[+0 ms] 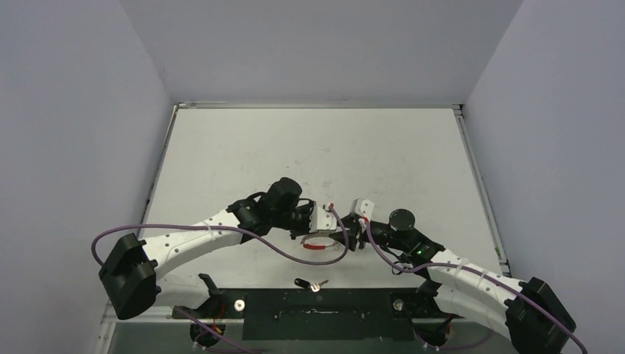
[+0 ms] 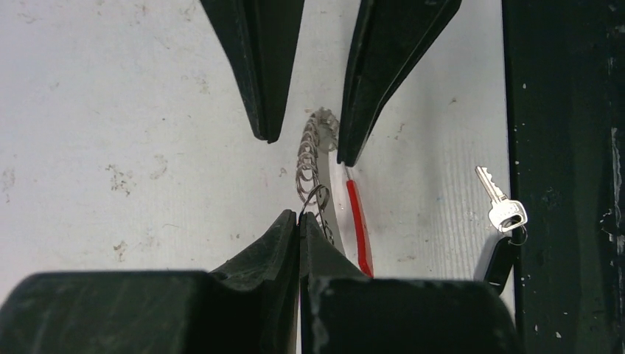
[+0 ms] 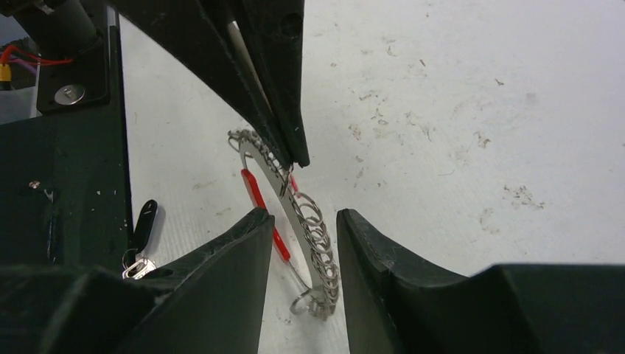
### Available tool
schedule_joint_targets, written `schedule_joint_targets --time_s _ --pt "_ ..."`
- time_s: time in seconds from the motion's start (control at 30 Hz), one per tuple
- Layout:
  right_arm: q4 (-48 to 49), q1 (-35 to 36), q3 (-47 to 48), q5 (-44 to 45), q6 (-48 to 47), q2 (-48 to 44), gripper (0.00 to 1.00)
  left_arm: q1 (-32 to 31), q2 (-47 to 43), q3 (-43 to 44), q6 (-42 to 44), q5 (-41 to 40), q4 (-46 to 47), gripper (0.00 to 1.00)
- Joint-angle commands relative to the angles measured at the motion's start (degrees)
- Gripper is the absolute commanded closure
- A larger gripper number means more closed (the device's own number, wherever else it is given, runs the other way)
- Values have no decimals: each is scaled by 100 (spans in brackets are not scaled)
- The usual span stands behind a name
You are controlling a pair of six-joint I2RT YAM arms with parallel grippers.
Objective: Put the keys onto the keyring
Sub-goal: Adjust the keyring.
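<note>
Left gripper (image 2: 299,218) pinches the thin keyring (image 2: 309,147); right gripper (image 3: 304,217), jaws open, straddles it. We judge it light, slippery: hold the red sleeve (image 2: 359,221).

The overhead camera, fixed above and behind the arm bases, gives me the whole table (image 1: 243,147), looking down and forward from well back. My left wrist camera sits low and close, looking out past the left gripper (image 2: 298,221) at the right gripper (image 2: 307,147) head-on. The right wrist camera faces back the opposite way, equally near. All three views share the keyring (image 1: 318,245) and the loose key (image 1: 304,282) beside the dark base plate (image 1: 317,313). That plate falls at right in the left wrist view and at left in the right wrist view.
</note>
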Motion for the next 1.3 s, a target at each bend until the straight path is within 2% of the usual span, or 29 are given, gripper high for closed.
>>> schedule_joint_targets --time_s 0.0,0.23,0.7,0.77,0.87,0.97,1.03,1.17,1.27 --pt "933 30 166 -260 268 375 62 -138 114 318 50 -109 -199 100" --pt "1333 39 199 -320 405 695 63 -234 143 318 25 -166 -134 100" --pt "1669 91 167 -543 677 1111 76 -306 135 303 -89 -237 24 100" --pt "1669 100 173 -547 676 1161 76 -308 134 297 -89 -241 23 100" --pt "1669 100 199 -634 685 1234 67 -315 133 299 -124 -258 40 100" --pt "1637 117 191 -623 657 1253 66 -315 126 308 -137 -272 49 100" --pt "1510 124 219 -572 593 1273 69 -315 117 304 -152 -272 78 100" --pt "1354 126 287 -498 483 1340 88 -323 99 287 -163 -240 143 100" --pt "1331 126 328 -504 482 1391 95 -332 95 286 -154 -224 145 100"
